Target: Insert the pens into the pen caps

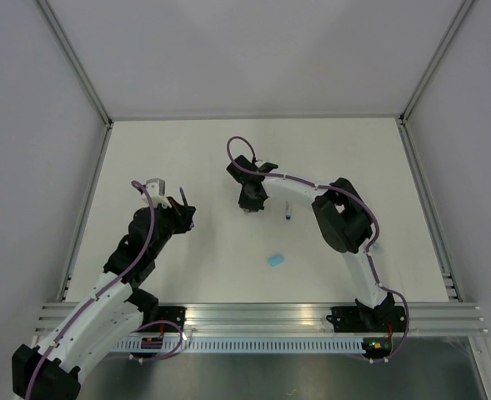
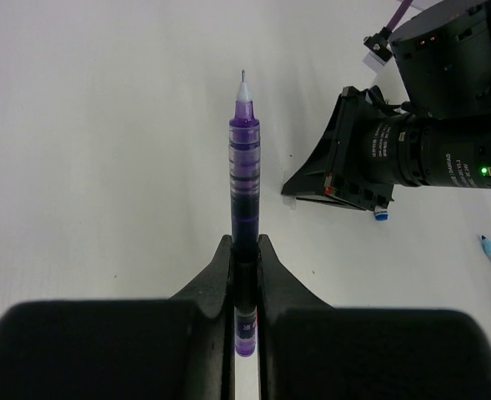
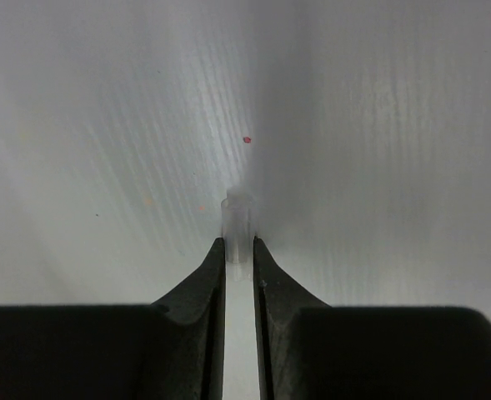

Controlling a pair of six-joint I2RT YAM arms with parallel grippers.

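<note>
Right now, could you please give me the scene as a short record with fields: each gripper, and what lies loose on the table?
left gripper: shut on dark purple pen, tip pointing away from the wrist
right gripper: shut on pale cap
loose on table: light-blue block; second pen
pens capped: none yet

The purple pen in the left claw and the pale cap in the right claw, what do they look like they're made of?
Pen: likely clear purple-tinted plastic, glossy; dark ink shows through the barrel, and the fine point may be metal.
Cap: probably frosted, whitish translucent plastic; the view is soft, so its finish is uncertain.
</note>
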